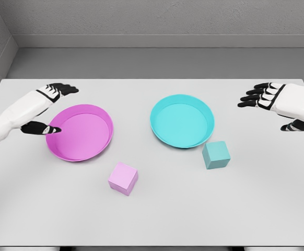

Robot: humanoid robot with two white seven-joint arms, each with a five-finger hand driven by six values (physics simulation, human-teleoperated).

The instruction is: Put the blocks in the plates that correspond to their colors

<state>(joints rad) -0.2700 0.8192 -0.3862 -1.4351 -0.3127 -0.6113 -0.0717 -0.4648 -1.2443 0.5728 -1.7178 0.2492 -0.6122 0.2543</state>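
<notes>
Fingers spread on left hand (47,107) and right hand (282,104), apparently holding nothing.

White table (157,219) — pink plate (79,152), cyan plate (182,139), pink block (123,178), teal block (216,155).

White table (157,225); grey floor (157,63) beyond; pale textured wall (157,18) behind.

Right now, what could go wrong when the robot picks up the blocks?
1. The teal block sits very close to the teal plate, so fingers reaching down might bump the rim.
2. The left hand hangs by the pink plate and could nudge it on the way to the pink block.
</notes>
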